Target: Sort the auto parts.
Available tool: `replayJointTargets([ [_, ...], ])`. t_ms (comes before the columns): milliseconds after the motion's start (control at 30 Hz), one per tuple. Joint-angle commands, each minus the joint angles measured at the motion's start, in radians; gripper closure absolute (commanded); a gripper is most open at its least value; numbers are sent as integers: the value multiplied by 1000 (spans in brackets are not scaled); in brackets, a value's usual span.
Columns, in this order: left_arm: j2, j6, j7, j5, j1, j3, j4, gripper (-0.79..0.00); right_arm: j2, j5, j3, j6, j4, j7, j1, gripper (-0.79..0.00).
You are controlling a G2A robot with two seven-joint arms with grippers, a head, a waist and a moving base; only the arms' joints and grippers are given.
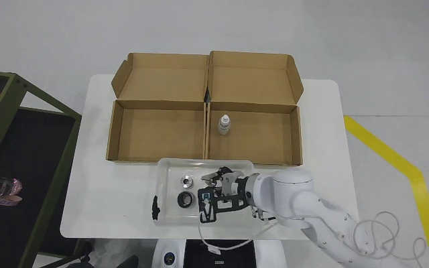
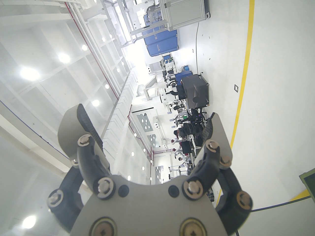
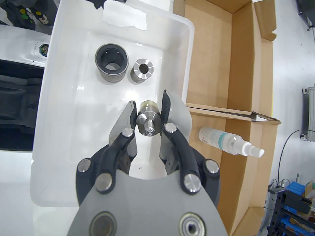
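Right pincer (image 3: 149, 99) gripped a threaded steel fitting (image 3: 147, 121), stud axis toward wrist, inside white bin (image 3: 61, 148); empty cardboard box (image 3: 209, 57) just beyond bin wall. Left pincer (image 2: 147, 112) gaped wide.

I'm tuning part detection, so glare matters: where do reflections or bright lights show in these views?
Right wrist view: bright highlights on the floor of the white bin and on the metal part in the right gripper. Left wrist view: ceiling lamps glare white behind the open left gripper, and the yellow floor line bows. Top view: even light, matte cardboard boxes, no strong glare.
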Motion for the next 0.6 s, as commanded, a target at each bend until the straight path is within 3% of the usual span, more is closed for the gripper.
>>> replayJointTargets([
  [0, 0, 0, 0, 0, 0, 0, 0, -785, 4, -12, 24, 10, -11, -23, -8, 0],
  [567, 0, 0, 0, 0, 0, 0, 0, -785, 21, 39, 182, 51, 50, -227, -32, 0],
])
